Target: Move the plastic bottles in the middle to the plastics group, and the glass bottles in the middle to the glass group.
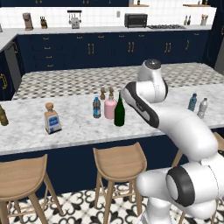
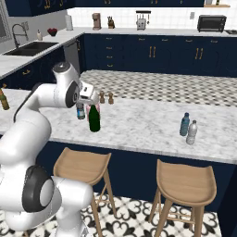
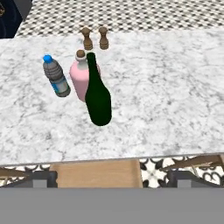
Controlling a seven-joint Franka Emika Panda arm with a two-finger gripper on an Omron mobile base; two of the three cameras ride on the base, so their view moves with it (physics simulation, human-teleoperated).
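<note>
Three bottles stand together mid-counter: a small clear water bottle (image 3: 56, 76) (image 1: 96, 107) with a blue label, a squat pink bottle (image 3: 80, 78) (image 1: 110, 108) and, in front, a tall dark green wine bottle (image 3: 98, 96) (image 1: 119, 113) (image 2: 94, 119). My gripper (image 3: 112, 178) (image 2: 90, 98) hovers above the counter's near edge, short of the green bottle, open and holding nothing. The plastics group, a blue bottle (image 1: 192, 102) (image 2: 184, 124) and a grey-clear bottle (image 1: 202, 108) (image 2: 191, 132), stands at the right. The glass group, a square corked bottle (image 1: 52, 119) and an amber bottle (image 1: 3, 116), is at the left.
Two brown shakers (image 3: 95, 38) (image 1: 106, 93) stand just behind the middle bottles. Wooden stools (image 1: 118, 162) (image 2: 185, 183) sit below the marble counter's (image 3: 175, 87) near edge. My arm (image 1: 144, 107) crosses the counter right of the green bottle.
</note>
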